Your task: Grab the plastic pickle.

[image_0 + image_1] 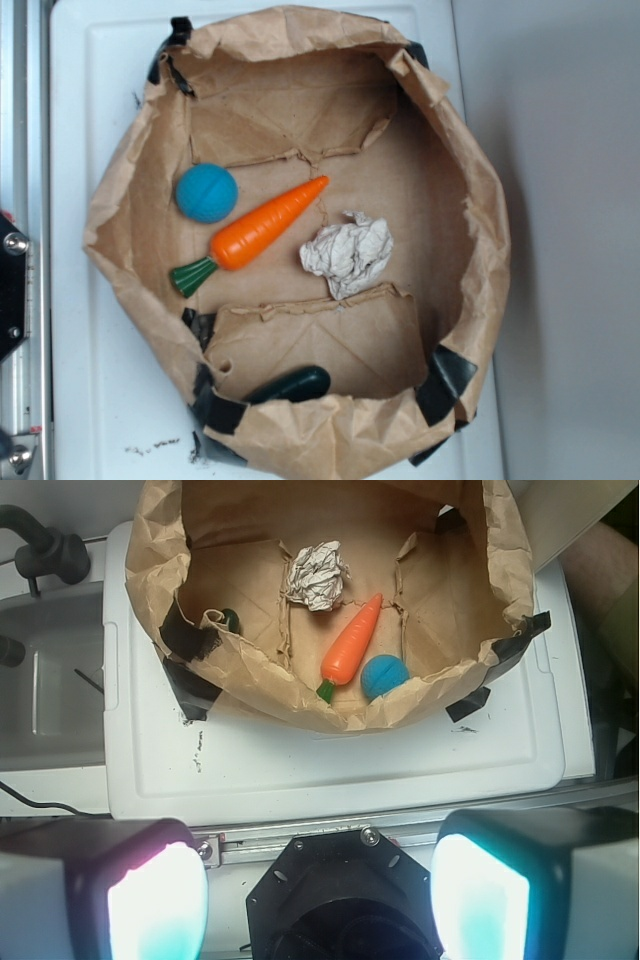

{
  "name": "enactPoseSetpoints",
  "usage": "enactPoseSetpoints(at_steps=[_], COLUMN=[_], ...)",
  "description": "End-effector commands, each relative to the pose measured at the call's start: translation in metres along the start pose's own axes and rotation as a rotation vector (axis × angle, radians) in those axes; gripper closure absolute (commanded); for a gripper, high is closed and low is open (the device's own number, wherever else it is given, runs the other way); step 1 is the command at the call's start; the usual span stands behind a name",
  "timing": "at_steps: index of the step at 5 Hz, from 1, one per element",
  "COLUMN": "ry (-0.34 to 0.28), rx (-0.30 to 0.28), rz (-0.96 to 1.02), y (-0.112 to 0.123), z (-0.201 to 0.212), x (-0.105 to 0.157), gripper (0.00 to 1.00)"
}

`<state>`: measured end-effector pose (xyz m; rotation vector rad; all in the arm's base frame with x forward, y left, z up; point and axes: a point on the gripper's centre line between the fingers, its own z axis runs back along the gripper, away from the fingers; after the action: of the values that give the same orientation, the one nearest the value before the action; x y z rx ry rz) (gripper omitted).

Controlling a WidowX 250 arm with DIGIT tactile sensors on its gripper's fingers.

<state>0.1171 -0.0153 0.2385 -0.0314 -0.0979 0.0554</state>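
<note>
Trouble looks likely to me: the plastic pickle (pixel 291 384) lies tucked against the paper bag (pixel 470 200) wall in a corner, so the gripper (pixel 320 890), fingers spread wide and well back, may snag paper instead.

Tall crumpled walls of the paper bag (pixel 470 200) ring the toys, leaving entry only from above. The plastic pickle (pixel 292 384) lies pressed against one wall under its rim; carrot (pixel 268 225), blue ball (pixel 207 193) and paper wad (pixel 348 252) occupy the centre, well apart from it.
</note>
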Motion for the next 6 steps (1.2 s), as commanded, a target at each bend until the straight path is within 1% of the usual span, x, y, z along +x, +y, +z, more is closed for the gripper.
enactPoseSetpoints(at_steps=[1, 2, 3, 4, 5, 6], ry=[0.000, -0.006, 0.031, 0.037, -0.026, -0.062], rx=[0.000, 0.020, 0.009, -0.001, -0.074, -0.141], rz=[0.000, 0.110, 0.230, 0.357, 0.500, 0.577], y=[0.000, -0.003, 0.007, 0.022, 0.026, 0.028], z=[0.000, -0.010, -0.031, -0.051, -0.077, -0.094], x=[0.000, 0.038, 0.065, 0.085, 0.098, 0.107], gripper=[0.00, 0.00, 0.00, 0.00, 0.00, 0.00])
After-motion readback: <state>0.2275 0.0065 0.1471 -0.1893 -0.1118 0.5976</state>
